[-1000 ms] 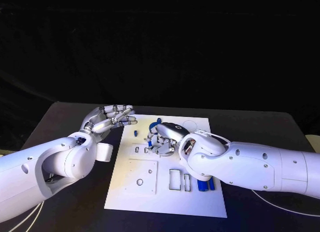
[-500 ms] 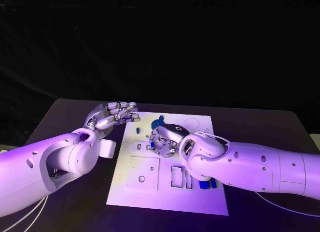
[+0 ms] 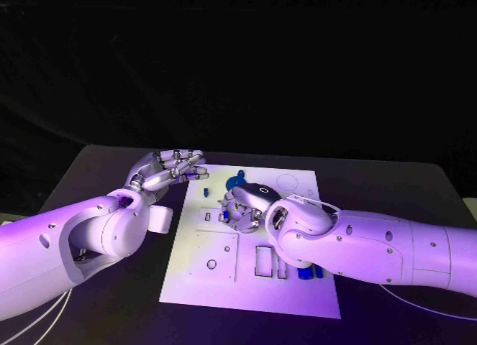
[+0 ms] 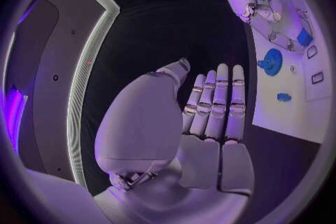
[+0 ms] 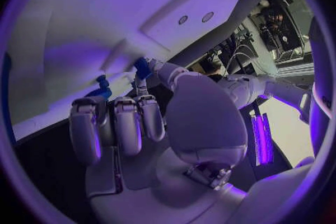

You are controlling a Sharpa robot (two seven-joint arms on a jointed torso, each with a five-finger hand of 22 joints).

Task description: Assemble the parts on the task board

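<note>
Task board [image 3: 249, 287] lies mid-desk [image 3: 114, 316] with blue parts [image 3: 236, 182] on it. Left robot hand [image 3: 167, 171] hovers off the board's far left corner, fingers straight, side by side, holding nothing. Right robot hand [image 3: 247, 205] is over the board's upper middle, fingers curled down; hold cannot be told

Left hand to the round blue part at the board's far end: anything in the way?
Nothing visible. The left hand hangs open over the black table just off the task board's left edge, and the stretch of board between it and the round blue part looks bare. The right hand works nearer, off that line.
</note>
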